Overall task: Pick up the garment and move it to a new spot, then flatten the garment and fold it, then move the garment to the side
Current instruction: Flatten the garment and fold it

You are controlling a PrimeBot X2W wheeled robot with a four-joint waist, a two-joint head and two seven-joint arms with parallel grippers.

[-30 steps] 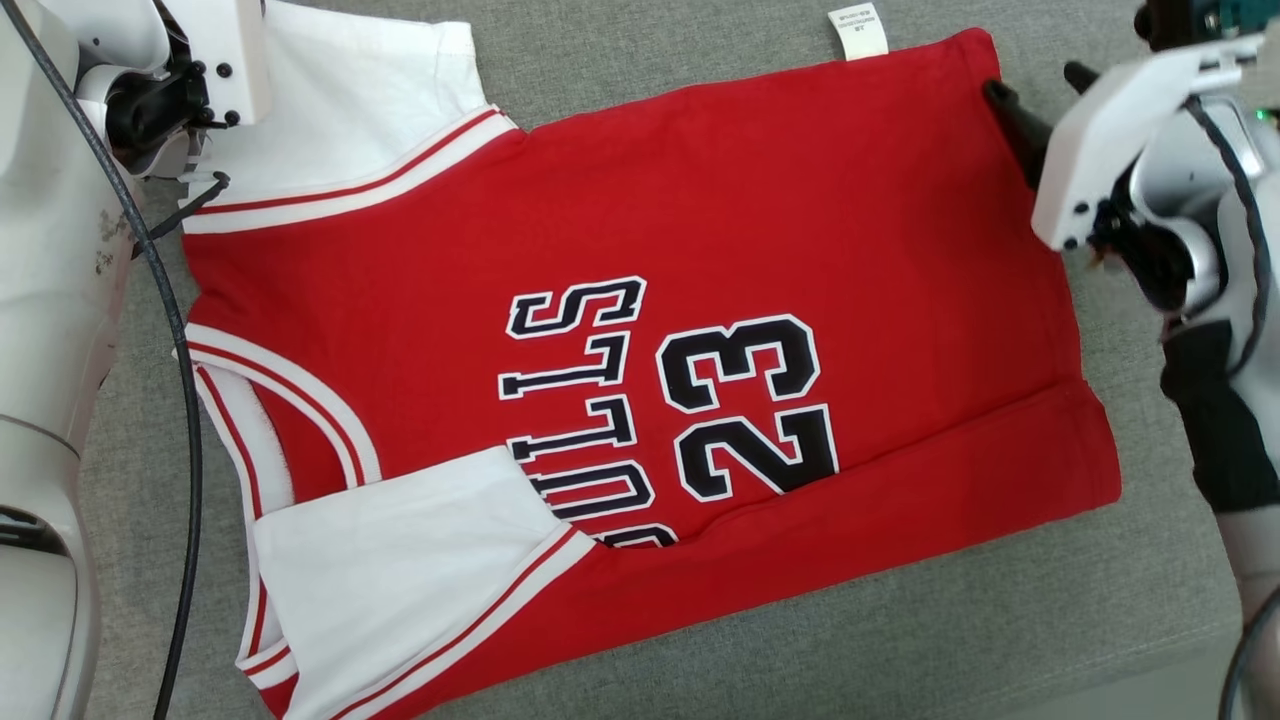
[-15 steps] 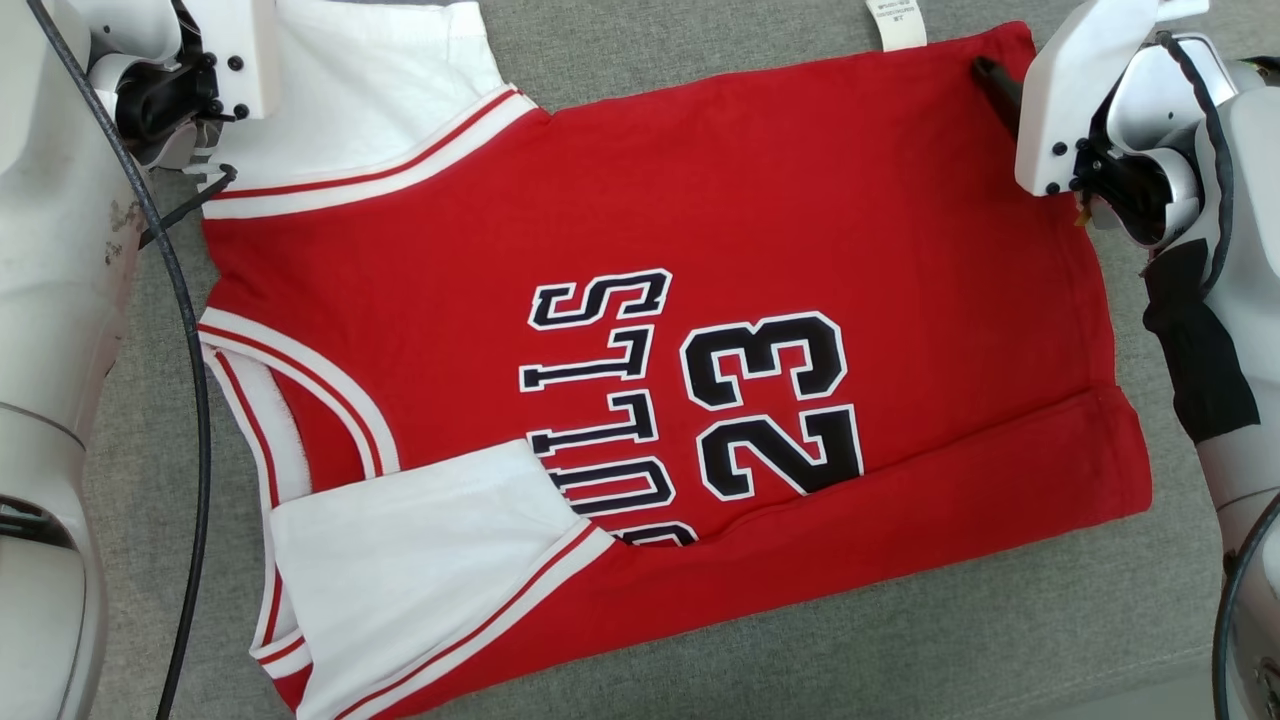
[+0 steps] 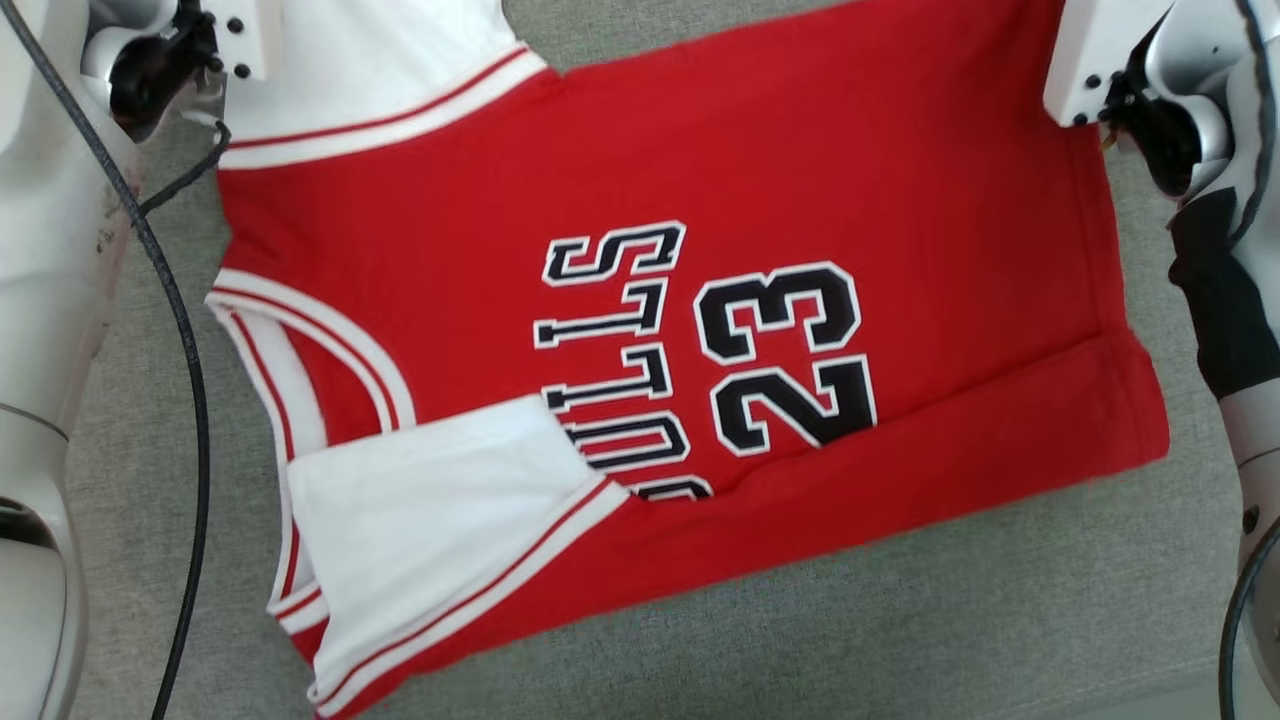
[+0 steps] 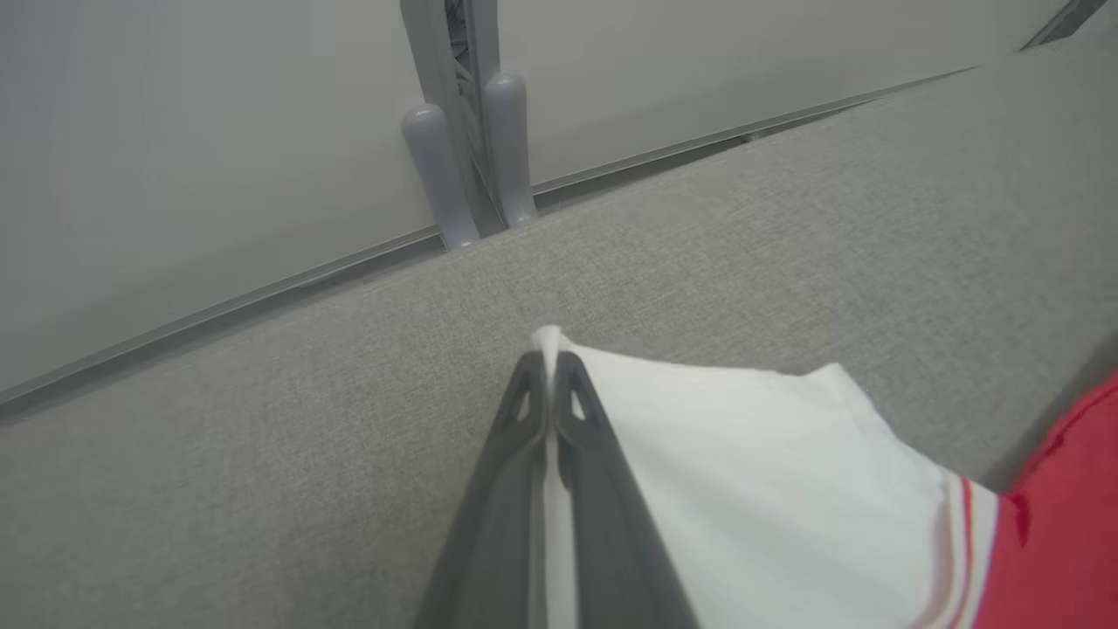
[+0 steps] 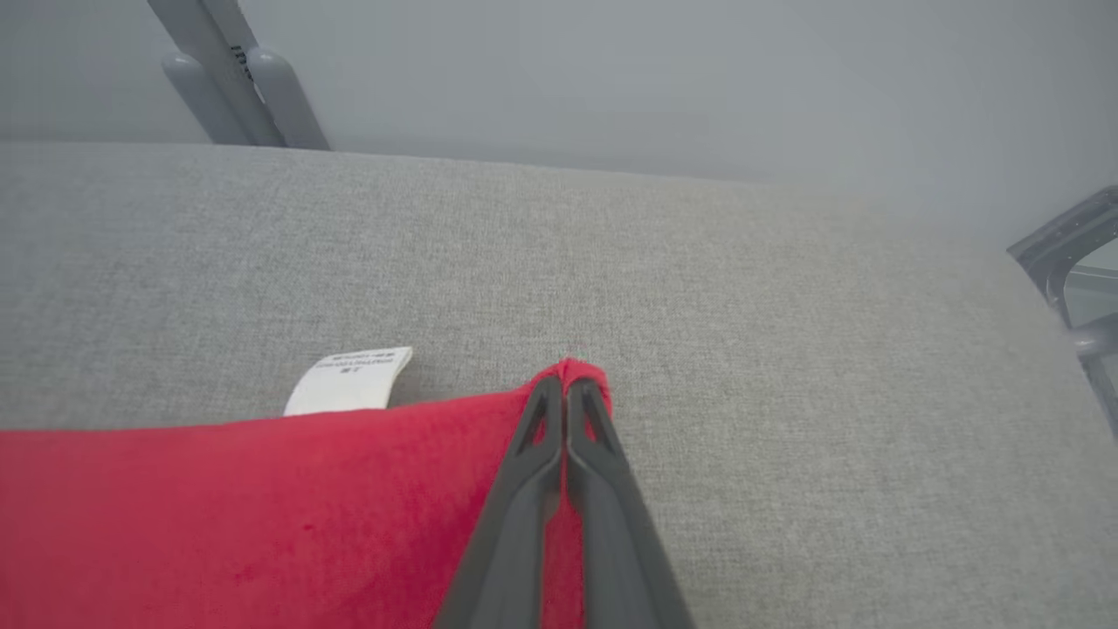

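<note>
Seen from the head view, the red jersey (image 3: 650, 300) lies spread across the grey cloth-covered table (image 3: 900, 620). Its near white sleeve is folded onto the lettering, and bare cloth runs along the table's near edge. The wrist views show the grips. The left gripper (image 4: 548, 367) is clenched on the far white sleeve corner. The right gripper (image 5: 566, 389) pinches the far red hem corner, near a white label (image 5: 349, 380), with open table beyond.

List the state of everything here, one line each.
Jersey, spread on the grey cushion, near edge folded over.
Near sleeve, folded in over the lettering.
Left claw, shut on the far sleeve's corner.
Right claw, shut on the jersey's red corner.
Label, lying flat past the far edge.
</note>
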